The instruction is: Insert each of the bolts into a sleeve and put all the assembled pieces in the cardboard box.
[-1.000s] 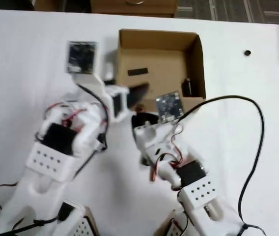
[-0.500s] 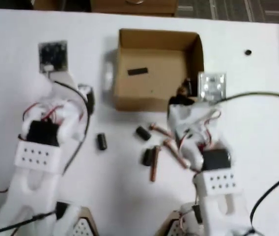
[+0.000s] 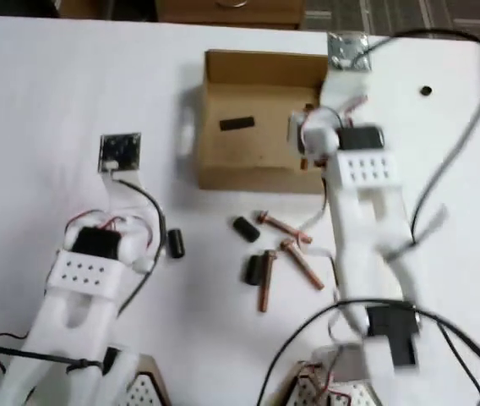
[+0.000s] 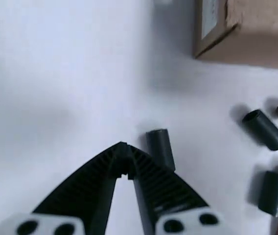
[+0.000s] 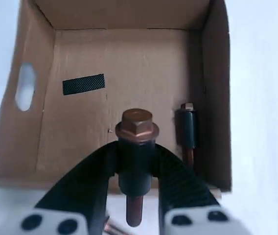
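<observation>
**Progress.** One finished assembly (image 5: 186, 128), a bolt seated in a black sleeve, lies inside the cardboard box (image 5: 129, 14) against a side wall. A second, held assembly (image 5: 136, 128) is in the right gripper (image 5: 135, 155). The jaws are clamped on its sleeve section. The hexagonal bolt head projects past the jaw tips, and the copper shank protrudes from the sleeve's other end, between the jaws. The held assembly hangs over the box interior, near the front wall, and is not yet released.

**Remaining work.** Three loose bolts (image 3: 284, 225) and three loose sleeves (image 3: 253, 269) lie on the surface (image 3: 71, 68) in front of the box, none of them mated. By this count, one of five pieces is delivered. One more awaits release, and three insertions with their transfers are left.

**Left side.** The left gripper (image 4: 124, 155) is low over the surface with its jaws together and nothing between them. The nearest sleeve (image 4: 161, 148) lies on its side just beside one jaw tip, outside the jaws. The jaws would have to part and shift sideways before they could straddle it. Two further sleeves lie well apart from the jaws, next to the bolts.
</observation>
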Controlling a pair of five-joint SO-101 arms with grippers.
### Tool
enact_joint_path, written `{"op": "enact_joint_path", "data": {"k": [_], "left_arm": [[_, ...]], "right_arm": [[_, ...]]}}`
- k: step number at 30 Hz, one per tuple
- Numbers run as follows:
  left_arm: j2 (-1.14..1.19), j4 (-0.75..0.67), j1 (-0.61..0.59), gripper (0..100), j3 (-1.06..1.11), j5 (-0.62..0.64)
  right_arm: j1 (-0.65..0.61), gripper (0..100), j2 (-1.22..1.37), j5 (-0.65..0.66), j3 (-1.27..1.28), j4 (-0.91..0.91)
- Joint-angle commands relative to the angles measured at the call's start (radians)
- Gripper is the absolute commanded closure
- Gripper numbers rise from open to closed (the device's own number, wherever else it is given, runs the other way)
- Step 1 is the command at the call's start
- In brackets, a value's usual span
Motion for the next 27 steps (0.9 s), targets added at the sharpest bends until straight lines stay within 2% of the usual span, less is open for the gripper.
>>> {"op": "enact_joint_path", "data": {"k": [1,8,17,19,24,27], "left_arm": [[-0.020,0.000,-0.006,98,0.028,-0.005],[-0.021,0.003,-0.008,98,0.062,-0.006],[-0.021,0.000,-0.005,98,0.059,-0.003],[-0.021,0.000,-0.005,98,0.059,-0.003],[-0.021,0.000,-0.005,98,0.061,-0.005],[-0.021,0.000,-0.005,98,0.061,-0.005]], "right_arm": [[0.007,97.9,0.194,0.012,-0.270,0.054],[0.033,97.9,0.541,0.012,-0.609,0.154],[0.090,97.2,0.874,0.012,-0.873,0.160],[0.085,93.7,0.914,0.012,-0.898,0.174],[0.064,77.7,0.952,0.011,-0.951,0.246],[0.064,75.4,0.951,0.011,-0.984,0.280]]}}
